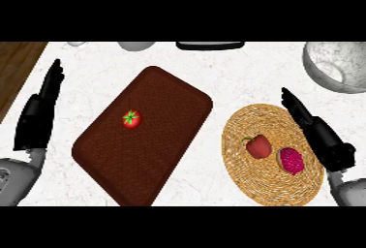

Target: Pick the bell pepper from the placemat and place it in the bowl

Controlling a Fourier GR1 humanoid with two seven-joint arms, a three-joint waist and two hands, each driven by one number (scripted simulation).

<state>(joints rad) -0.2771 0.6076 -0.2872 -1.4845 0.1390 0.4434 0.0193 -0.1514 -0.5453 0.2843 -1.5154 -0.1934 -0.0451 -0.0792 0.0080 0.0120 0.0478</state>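
A red bell pepper (258, 146) with a green stem lies on a round woven placemat (275, 189) at the right. Beside it on the same mat sits a dark pink fruit (290, 160). The grey marbled bowl (336, 68) stands at the far right corner, apart from the mat. My right hand (318, 133) is open, fingers straight and pointing away, over the mat's right rim just right of the dark pink fruit and not touching it. At the left edge my left hand (39, 116) rests open and holds nothing.
A dark brown rectangular mat (143, 160) lies slanted in the middle with a tomato (130, 118) on it. A grey round object (136, 45) and a black item (210, 46) sit along the far edge. A wooden surface (14, 63) borders the counter's far left.
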